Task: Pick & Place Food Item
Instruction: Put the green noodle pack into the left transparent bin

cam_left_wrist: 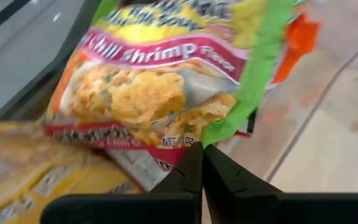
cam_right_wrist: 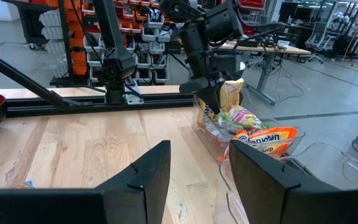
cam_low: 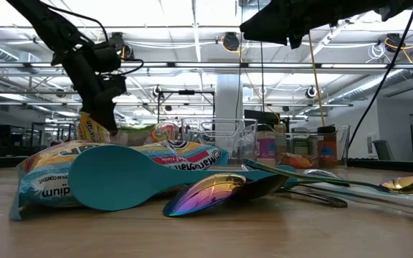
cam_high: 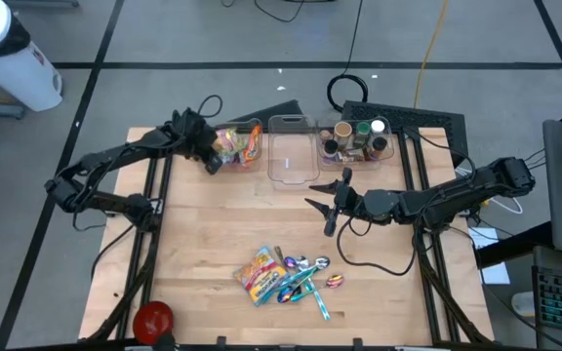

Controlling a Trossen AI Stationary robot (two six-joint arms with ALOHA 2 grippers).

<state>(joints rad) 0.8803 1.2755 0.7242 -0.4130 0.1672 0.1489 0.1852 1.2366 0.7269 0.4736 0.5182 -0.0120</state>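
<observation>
A noodle packet [cam_left_wrist: 166, 81], red and yellow with a green edge, fills the left wrist view, and my left gripper [cam_left_wrist: 202, 152] is shut at its edge. That gripper [cam_high: 211, 161] slants down at the left clear bin [cam_high: 252, 125] at the table's far side, where several colourful packets [cam_high: 237, 144] lie. My right gripper [cam_high: 328, 200] is open at mid-table, level, holding nothing. Another food packet [cam_high: 259, 273] lies flat near the front edge among spoons [cam_high: 305, 278]. My left gripper pinches the noodle packet's lower edge [cam_left_wrist: 194, 142] between its two shut fingertips, next to the green flap. The fingers slant down from the table's left side. The packet stands out past the fingertips over the other packets in the bin; whether it rests on them I cannot tell.
A middle clear bin [cam_high: 291, 156] stands beside the left one, and a right bin [cam_high: 354, 141] holds jars and bottles. A red bowl [cam_high: 152, 319] sits at the front left corner. Bare wood lies between the bins and the front packet.
</observation>
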